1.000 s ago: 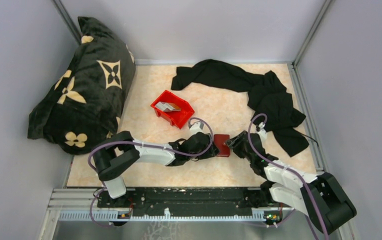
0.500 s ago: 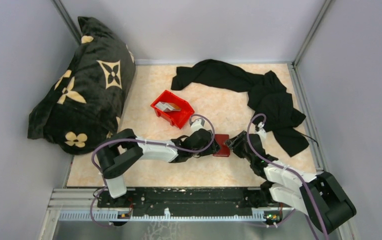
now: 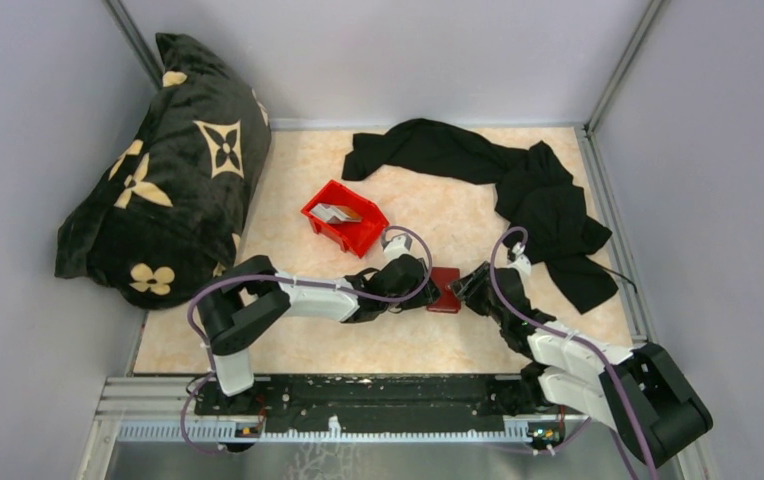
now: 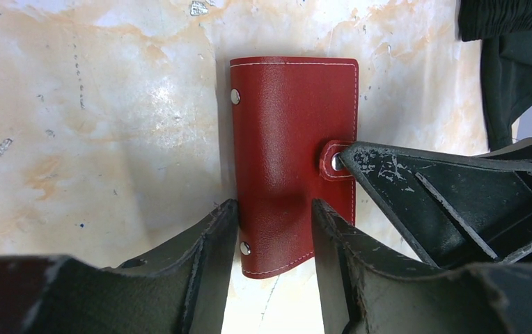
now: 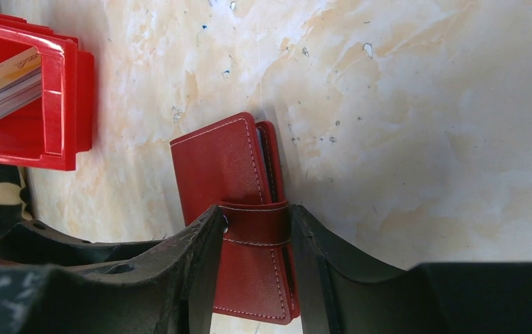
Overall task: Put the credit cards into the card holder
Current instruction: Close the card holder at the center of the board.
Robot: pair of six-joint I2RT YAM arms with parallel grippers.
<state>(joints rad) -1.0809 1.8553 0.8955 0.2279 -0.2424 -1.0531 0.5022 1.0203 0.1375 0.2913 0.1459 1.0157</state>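
Note:
The dark red card holder [image 3: 445, 288] lies snapped shut on the table between both grippers. In the left wrist view the card holder [image 4: 291, 139] runs under my left gripper [image 4: 275, 226], which is open: one finger sits at the spine edge and the other rests over the cover. My right gripper [image 5: 255, 229] has its fingers part open on either side of the card holder's snap strap [image 5: 256, 223]. Its fingertip [image 4: 361, 156] touches the snap. The credit cards [image 5: 5, 87] are stacked in the red bin, also visible as the credit cards [image 3: 336, 212] from above.
The bright red bin [image 3: 360, 238] stands just beyond the left gripper. A crumpled black cloth [image 3: 528, 195] covers the back right of the table. A dark patterned pillow [image 3: 168, 170] fills the left side. Grey walls enclose the table.
My left gripper has crept right and slightly further away, coming over the card holder's left side. The right gripper stayed in place at the strap. The card holder has barely shifted.

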